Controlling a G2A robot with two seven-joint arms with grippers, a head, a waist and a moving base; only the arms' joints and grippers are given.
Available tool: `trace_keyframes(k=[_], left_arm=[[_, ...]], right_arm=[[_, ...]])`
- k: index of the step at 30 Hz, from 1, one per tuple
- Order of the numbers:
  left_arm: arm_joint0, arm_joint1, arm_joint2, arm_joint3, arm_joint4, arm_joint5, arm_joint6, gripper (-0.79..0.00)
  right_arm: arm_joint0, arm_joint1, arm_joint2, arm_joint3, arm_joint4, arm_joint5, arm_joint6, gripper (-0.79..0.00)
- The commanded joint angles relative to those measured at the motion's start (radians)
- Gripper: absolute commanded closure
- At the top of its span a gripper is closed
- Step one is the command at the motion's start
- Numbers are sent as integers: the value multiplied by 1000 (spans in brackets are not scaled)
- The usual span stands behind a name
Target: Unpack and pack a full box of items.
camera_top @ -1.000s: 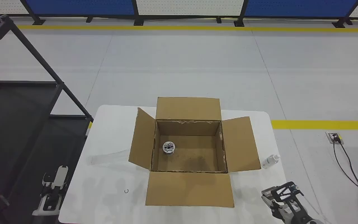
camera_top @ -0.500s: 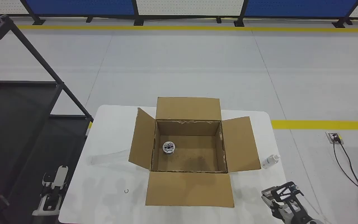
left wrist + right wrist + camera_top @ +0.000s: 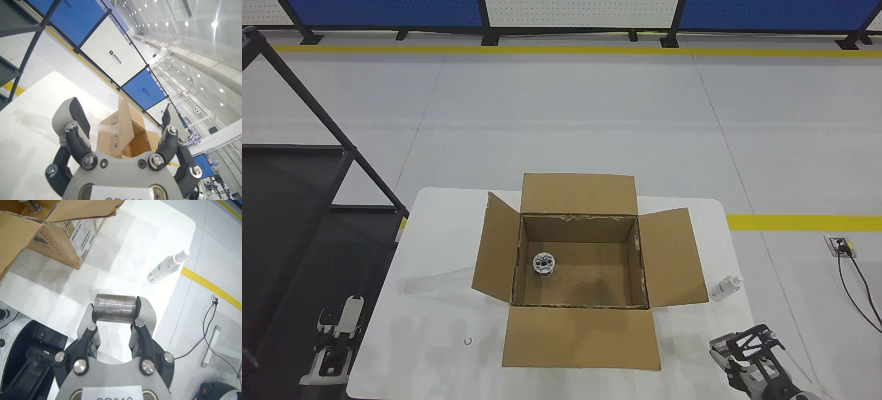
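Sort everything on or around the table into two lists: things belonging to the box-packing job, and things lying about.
Job: cardboard box; small round item inside; metal cylinder in right gripper; spray bottle, probably.
Lying about: clear tape strip; small ring; black rack.

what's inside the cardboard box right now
One small round item sits on the floor of the cardboard box, by its left wall. Around it only brown floor shows; the strip tight against the near wall is hidden from above.
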Motion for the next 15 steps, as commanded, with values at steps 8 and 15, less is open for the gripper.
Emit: trace_keyframes(k=[8,15], left_arm=[[0,0,0,0,0,0,0,-785],[0,0,0,0,0,0,0,-785]], right_arm=[[210,-8,-111,225,78,81,51,0],[367,-20,-203,450,100,118,-29,0]])
